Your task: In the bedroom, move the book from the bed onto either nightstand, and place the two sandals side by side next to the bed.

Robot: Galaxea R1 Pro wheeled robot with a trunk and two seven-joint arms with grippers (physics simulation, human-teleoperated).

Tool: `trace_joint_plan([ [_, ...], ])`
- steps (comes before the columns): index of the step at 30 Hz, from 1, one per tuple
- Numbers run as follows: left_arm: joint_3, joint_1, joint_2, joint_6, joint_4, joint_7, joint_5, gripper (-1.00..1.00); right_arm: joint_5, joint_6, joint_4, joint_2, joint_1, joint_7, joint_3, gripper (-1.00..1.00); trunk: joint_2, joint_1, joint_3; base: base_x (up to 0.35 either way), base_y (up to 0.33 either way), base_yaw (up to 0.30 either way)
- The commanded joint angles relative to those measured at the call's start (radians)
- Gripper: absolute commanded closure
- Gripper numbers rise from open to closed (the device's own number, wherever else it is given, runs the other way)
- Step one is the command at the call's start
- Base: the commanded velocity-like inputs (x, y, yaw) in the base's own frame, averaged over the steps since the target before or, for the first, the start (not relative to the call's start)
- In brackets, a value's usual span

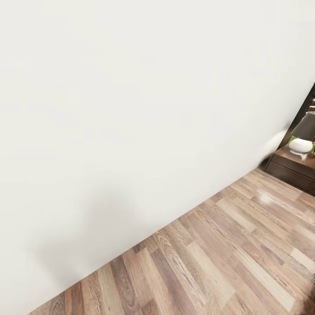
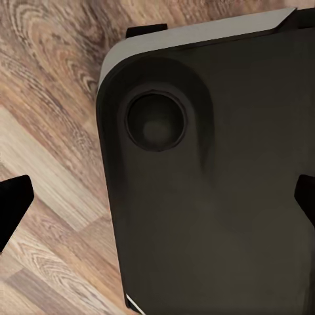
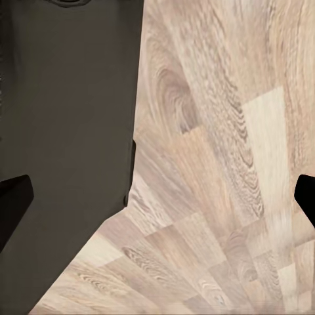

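Nearest the camera in the head view, brown wood-plank floor (image 1: 227, 258) fills the lower right of the frame, its boards running diagonally toward the lower right, with a pale glare patch on them near the right edge. A dark scrap at the lower right corner is too small to identify.

Behind the floor, a plain white wall (image 1: 131, 100) takes up the upper left and centre; its base line climbs from the lower left to the right edge. A soft grey shadow lies on the wall low at the left.

Farthest off, at the right edge, a low piece of dark reddish-brown furniture, apparently the nightstand (image 1: 292, 169), stands on the floor against the wall. On its flat top rests a white rounded object (image 1: 301, 145) with a bit of green beside it, and a dark grey form (image 1: 305, 125) rises just behind. A dark upright edge (image 1: 302, 114) cuts the frame above it.

In the left wrist view, the left gripper (image 2: 157, 203) has black fingertips (image 2: 12, 200) at opposite frame edges, spread wide apart, nothing between them; beyond lies a dark rounded robot body panel (image 2: 216, 197) over floorboards.

In the right wrist view, the right gripper (image 3: 157, 197) is likewise spread and empty, fingertips (image 3: 12, 200) at both edges, above plank floor and a dark panel (image 3: 65, 131).
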Motion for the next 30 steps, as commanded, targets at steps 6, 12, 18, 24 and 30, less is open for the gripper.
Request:
trace_joint_plan([
  [6,-0.009,0.0,0.0,-0.004,0.0,0.004,0.009,-1.0,0.0,0.005,0.001,0.001,-0.001,-0.003,0.008,-1.0,0.0,0.0,-0.001,0.0,0.0,-0.173],
  [12,-0.009,0.0,0.0,-0.004,0.0,0.004,0.009,-1.0,0.0,0.005,0.001,0.001,-0.001,-0.004,0.008,-1.0,0.0,0.0,-0.001,0.0,0.0,-0.183],
  [18,-0.009,0.0,0.0,-0.005,0.0,0.004,0.009,-1.0,0.0,0.005,0.001,0.001,-0.001,-0.004,0.008,-1.0,0.0,0.0,-0.001,0.0,0.0,-0.17],
  [24,-0.009,0.0,0.0,-0.005,0.0,0.004,0.009,-1.0,0.0,0.005,0.001,0.002,-0.001,-0.003,0.008,-1.0,0.0,0.0,-0.001,0.0,0.0,-0.137],
  [30,-0.009,0.0,0.0,-0.005,0.0,0.004,0.009,-1.0,0.0,0.005,0.002,0.002,-0.001,-0.003,0.008,-1.0,0.0,0.0,0.0,0.0,0.0,-0.128],
])
